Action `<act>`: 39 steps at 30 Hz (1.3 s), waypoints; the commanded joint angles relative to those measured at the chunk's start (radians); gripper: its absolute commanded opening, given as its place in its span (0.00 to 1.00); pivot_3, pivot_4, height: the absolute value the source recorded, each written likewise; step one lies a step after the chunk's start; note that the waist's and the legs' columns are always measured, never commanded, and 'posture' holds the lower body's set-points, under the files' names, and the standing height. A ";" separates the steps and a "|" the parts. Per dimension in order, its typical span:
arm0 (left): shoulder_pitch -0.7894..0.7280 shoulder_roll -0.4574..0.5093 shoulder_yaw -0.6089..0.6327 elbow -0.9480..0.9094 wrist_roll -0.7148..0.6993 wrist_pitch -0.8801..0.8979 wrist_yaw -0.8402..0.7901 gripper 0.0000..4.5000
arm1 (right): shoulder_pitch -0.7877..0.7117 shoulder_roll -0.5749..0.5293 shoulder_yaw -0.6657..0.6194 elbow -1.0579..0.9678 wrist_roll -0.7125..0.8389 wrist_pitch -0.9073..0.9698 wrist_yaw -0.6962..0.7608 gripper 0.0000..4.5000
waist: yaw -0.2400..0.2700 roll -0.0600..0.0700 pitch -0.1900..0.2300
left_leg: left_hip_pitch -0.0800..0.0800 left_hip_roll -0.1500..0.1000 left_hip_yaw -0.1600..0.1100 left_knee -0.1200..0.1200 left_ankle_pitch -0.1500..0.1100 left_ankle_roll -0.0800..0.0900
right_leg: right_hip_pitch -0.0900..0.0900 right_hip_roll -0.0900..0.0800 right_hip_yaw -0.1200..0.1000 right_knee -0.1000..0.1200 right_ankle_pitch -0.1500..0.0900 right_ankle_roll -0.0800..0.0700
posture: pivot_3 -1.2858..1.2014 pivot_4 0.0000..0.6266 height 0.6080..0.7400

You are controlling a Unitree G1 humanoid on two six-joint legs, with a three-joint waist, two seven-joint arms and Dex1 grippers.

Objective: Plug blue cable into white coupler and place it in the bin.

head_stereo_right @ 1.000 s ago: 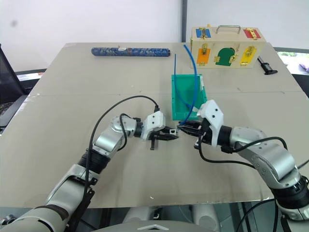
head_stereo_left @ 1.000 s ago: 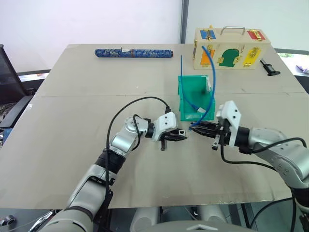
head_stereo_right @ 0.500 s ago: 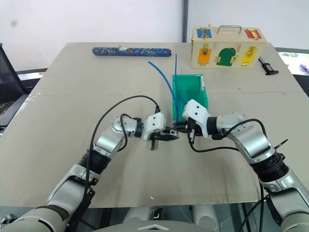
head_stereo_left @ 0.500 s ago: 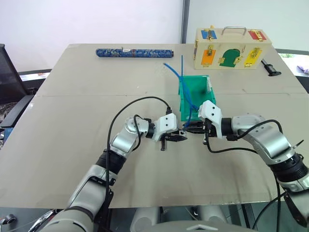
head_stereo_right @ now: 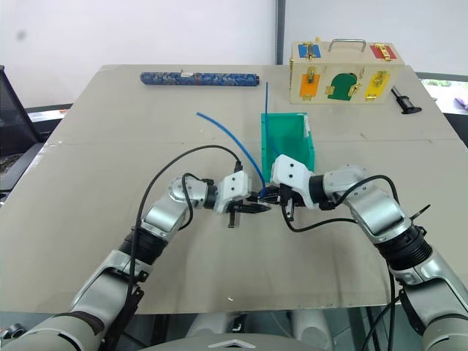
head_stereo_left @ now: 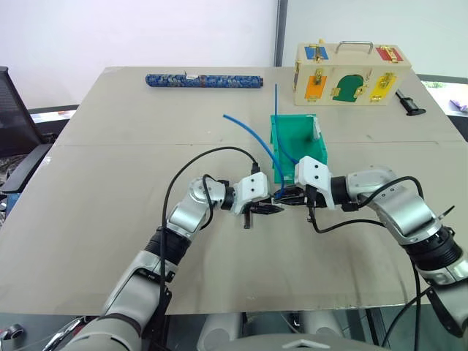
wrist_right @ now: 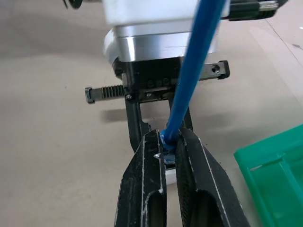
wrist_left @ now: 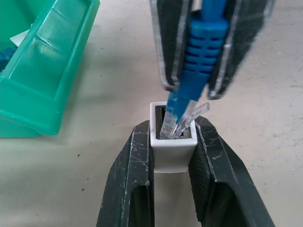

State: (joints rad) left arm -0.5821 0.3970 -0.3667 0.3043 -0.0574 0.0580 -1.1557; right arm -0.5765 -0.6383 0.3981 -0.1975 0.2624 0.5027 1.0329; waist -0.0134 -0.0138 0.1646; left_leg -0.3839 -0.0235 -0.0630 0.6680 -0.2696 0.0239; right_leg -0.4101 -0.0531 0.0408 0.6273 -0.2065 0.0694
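Right gripper (wrist_left: 194,92) swung closer, clamping one blue cable (wrist_left: 201,42), plug entering one white coupler (wrist_left: 173,151) pinched by left gripper (wrist_left: 173,153)

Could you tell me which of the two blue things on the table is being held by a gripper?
The thin blue cable, its plug pinched in the right gripper. The thick patterned tube lies untouched at the far edge.

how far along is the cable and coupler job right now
Done: the left tool is shut on the white coupler, and the right tool on the blue cable near its plug.
In hand: the plug tip sits tilted in the socket mouth, not visibly seated.
Left: push it home, then put the joined pair in the bin.
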 commanded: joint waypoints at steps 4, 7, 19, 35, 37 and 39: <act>0.016 -0.005 -0.014 -0.014 0.014 0.000 0.000 0.09 | -0.026 -0.017 0.021 0.014 -0.012 0.047 0.083 0.00 | 0.001 0.000 0.000 | 0.000 0.000 0.000 0.000 0.000 0.000 | 0.000 0.000 0.000 0.000 0.000 0.000 | 0.52 0.24 1.00; 0.017 -0.007 -0.015 -0.015 0.015 0.001 0.001 0.09 | -0.049 -0.015 0.025 0.023 -0.012 0.065 0.109 0.00 | 0.001 0.000 0.000 | 0.000 0.000 0.000 0.000 0.000 0.000 | 0.000 -0.001 0.000 0.000 0.000 0.000 | 0.52 0.24 1.00; 0.006 -0.013 -0.015 -0.009 0.024 -0.001 0.001 0.09 | -0.129 -0.008 0.035 0.085 -0.012 0.132 0.183 0.00 | 0.003 0.000 0.000 | -0.001 -0.001 -0.001 0.000 0.000 0.000 | 0.000 -0.002 0.000 0.000 0.000 0.000 | 0.52 0.24 1.00; 0.010 -0.018 -0.016 -0.015 0.033 -0.005 0.005 0.09 | -0.166 0.052 0.093 0.196 -0.081 0.118 0.195 0.00 | 0.002 0.000 -0.001 | 0.000 -0.001 -0.001 0.000 0.000 0.000 | 0.000 -0.002 -0.001 0.000 0.000 0.000 | 0.52 0.24 1.00; 0.009 -0.020 -0.017 -0.013 0.034 -0.007 0.006 0.09 | -0.162 0.062 0.096 0.212 -0.092 0.109 0.193 0.00 | 0.002 0.000 -0.001 | 0.000 -0.001 -0.001 0.000 0.000 0.000 | 0.000 -0.002 -0.001 0.000 0.000 0.000 | 0.52 0.24 1.00; 0.009 -0.023 -0.015 -0.011 0.035 -0.009 0.008 0.09 | -0.147 0.062 0.097 0.220 -0.100 0.100 0.193 0.00 | 0.002 0.000 -0.001 | 0.000 -0.001 -0.001 0.000 0.000 0.000 | 0.000 -0.002 -0.001 0.000 0.000 0.000 | 0.52 0.24 1.00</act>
State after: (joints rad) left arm -0.5794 0.3843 -0.3657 0.2974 -0.0327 0.0531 -1.1516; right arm -0.7566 -0.5741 0.4506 -0.0058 0.1983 0.5994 1.2256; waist -0.0115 -0.0135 0.1633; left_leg -0.3834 -0.0246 -0.0640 0.6681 -0.2695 0.0237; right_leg -0.4096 -0.0549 0.0402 0.6277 -0.2063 0.0694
